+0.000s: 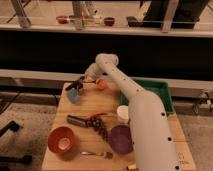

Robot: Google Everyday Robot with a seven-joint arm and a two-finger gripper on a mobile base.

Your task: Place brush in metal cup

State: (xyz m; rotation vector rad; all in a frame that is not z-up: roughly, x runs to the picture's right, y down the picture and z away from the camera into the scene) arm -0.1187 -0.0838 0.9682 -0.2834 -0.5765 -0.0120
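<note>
Bench: pale wooden bench (pixel 90 107) under dim light, with a dark rail and shelf behind and a green bin (pixel 161 91) on its right side.
Gripper: the gripper (pixel 80 85) hangs at the far left corner of the bench, just above the metal cup (pixel 73 96). Its fingers are clenched, on the brush as far as I can make out.
Brush: the brush (pixel 71 88) shows as a slim dark stick lying near level over the cup's mouth, not in it yet.
Metal cup: small, upright and near the bench edge, with the orange ball (pixel 101 85) just to its right.
Risk at the rim: let go this flat, the brush would likely bridge the rim and roll off onto the bench or over the edge.
Risk of a knock: a low or off-centre descent could tip so light a cup.
Risk of a snag: a tip that catches the lip could twist in the grip.
</note>
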